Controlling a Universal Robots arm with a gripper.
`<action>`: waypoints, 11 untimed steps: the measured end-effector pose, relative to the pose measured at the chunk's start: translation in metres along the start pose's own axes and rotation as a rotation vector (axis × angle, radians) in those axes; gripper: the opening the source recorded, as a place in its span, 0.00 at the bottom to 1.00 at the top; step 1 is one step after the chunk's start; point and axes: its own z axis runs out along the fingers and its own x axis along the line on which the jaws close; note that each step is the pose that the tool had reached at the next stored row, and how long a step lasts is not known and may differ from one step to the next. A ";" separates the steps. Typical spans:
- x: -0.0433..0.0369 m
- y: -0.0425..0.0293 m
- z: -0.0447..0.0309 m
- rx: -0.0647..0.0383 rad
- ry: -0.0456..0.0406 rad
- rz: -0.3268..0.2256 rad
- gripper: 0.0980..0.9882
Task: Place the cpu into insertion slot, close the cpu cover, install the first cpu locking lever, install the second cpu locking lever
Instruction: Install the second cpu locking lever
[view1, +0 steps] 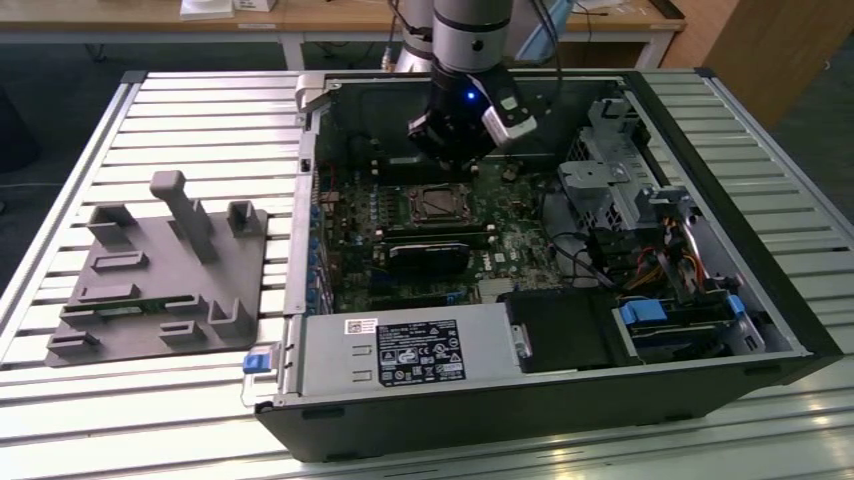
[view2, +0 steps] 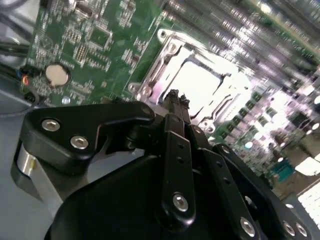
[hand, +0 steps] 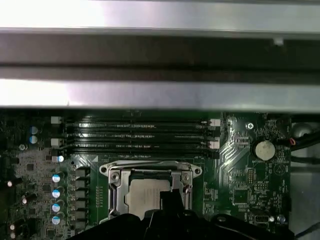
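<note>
The arm hangs over the open computer case (view1: 747, 330), which lies flat on the slatted worktop (view1: 200, 110), and the jaws (view1: 451, 165) hover just above the motherboard (view1: 400, 250). In the second wrist view the jaws (view2: 173, 96) are pressed together to a narrow black tip with nothing between them. Right beneath and just beyond that tip sits the insertion slot (view2: 192, 82), its silvery rim bright under the light. The cpu (view2: 197, 85) lies seated in it already, dull grey top showing through the square window of the cpu cover (view2: 155, 75), which lies flat down over the chip. In the first wrist view the cpu (hand: 145, 192) shows pale inside the cover's frame (hand: 116, 187), with the dark jaws (hand: 167, 200) overlapping its near edge. Past the slot run the long black memory slots (hand: 140, 135), and off to one side a round coin battery (hand: 263, 148). Well apart from the jaws, outside the case, a grey fixture block (view1: 160, 270) rests on the worktop.
</note>
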 end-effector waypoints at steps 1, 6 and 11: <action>0.0000 -0.0034 0.0001 0.000 0.0000 0.000 0.01; -0.0013 -0.0134 0.0001 -0.002 0.0234 0.000 0.01; -0.0018 -0.0250 0.0009 -0.022 0.0293 0.000 0.01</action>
